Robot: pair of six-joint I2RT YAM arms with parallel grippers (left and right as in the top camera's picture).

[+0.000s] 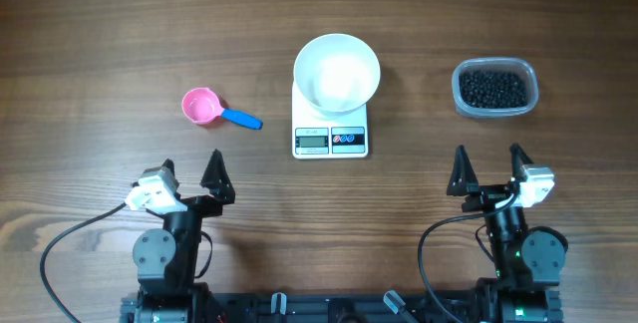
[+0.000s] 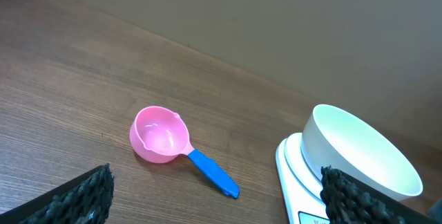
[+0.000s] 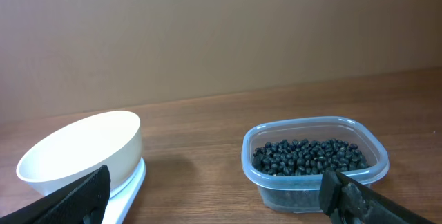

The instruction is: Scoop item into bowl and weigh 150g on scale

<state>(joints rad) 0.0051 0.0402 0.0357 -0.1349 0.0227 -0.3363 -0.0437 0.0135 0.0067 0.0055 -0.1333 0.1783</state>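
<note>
Centre frame: white bowl (image 1: pixel 337 70) atop scale (image 1: pixel 330 140) | upper right: beans (image 1: pixel 491 88) in tub (image 1: pixel 462 101) | left gripper (image 1: pixel 191 168), right gripper (image 1: pixel 488 154): both released, empty

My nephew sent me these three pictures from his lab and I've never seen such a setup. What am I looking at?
Two robot arms sit at a wooden table. One picture looks down from above; the other two come from cameras on each arm's wrist. The left pincer and right pincer both stand open and hold nothing. On the table: a white bowl resting on a small scale, a pink scoop with a blue handle to the left, and a clear tub of black beans to the right.
</note>
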